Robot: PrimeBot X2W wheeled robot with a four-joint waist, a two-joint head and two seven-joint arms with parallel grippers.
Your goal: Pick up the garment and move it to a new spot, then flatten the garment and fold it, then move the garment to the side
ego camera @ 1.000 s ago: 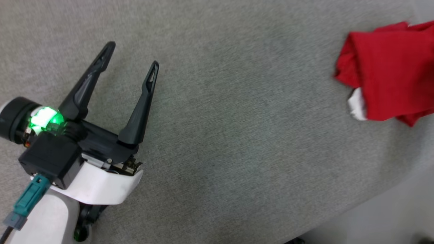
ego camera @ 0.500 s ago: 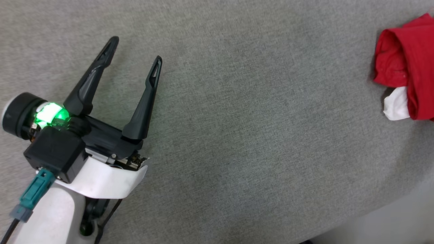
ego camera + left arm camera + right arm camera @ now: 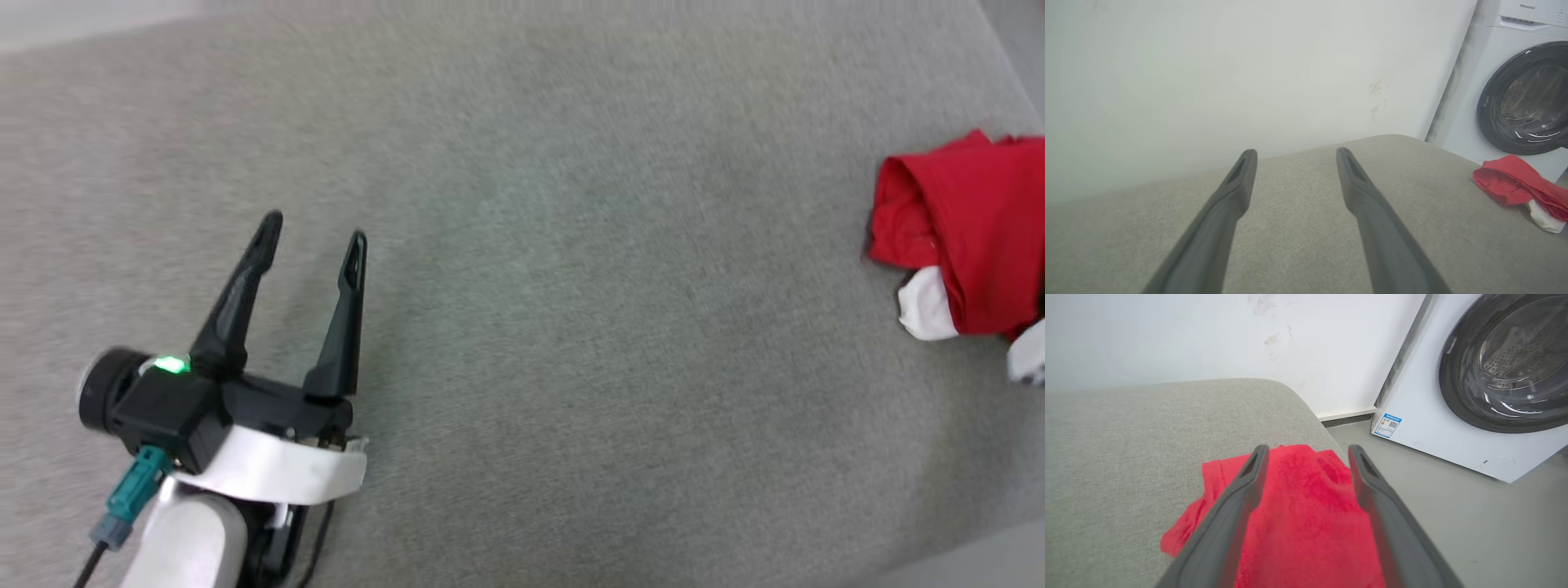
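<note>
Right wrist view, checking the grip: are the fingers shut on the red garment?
No, the right gripper stands open, the garment visible between its spread fingers.

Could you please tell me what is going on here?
A two-armed robot is working over a grey upholstered surface. The red T-shirt lies folded near its right edge, with a washing machine standing beyond. The right gripper hangs above the shirt, jaws open, holding nothing. The left gripper hovers far to its left over the surface, jaws open too.
</note>
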